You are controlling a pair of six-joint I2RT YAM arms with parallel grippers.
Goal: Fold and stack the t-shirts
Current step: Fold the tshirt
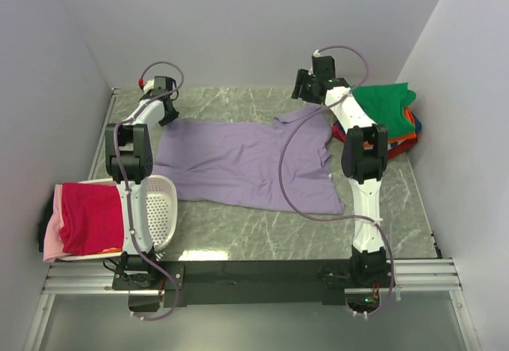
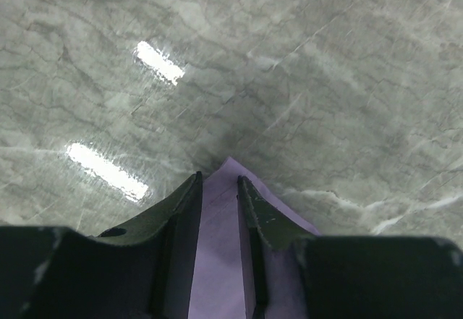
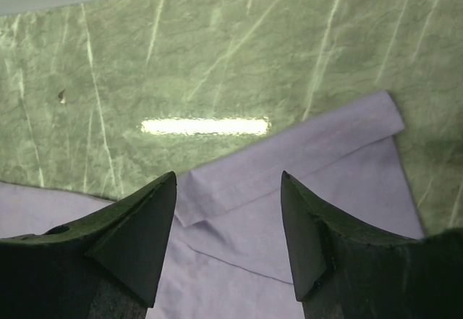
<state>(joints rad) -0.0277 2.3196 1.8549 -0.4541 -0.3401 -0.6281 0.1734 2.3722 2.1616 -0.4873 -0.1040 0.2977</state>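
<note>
**Top view.** Stack of t-shirts at far right partly hidden behind the right arm. Below the green t-shirt, thin coloured edges only, number of layers not tellable. Basket largely covered by the magenta-red t-shirt, the pink t-shirt and the left arm; contents unseen. Dark shape beside it unidentifiable. Fingertips of the left end effector masked by its own wrist.

**Left wrist view.** Lavender t-shirt reduced to one corner, remainder cut by the lower edge. Contact between fingers and cloth not resolvable.

**Right wrist view.** Same t-shirt as a folded-over sleeve and part of the body, rest cut off below and behind the right end effector.
</note>
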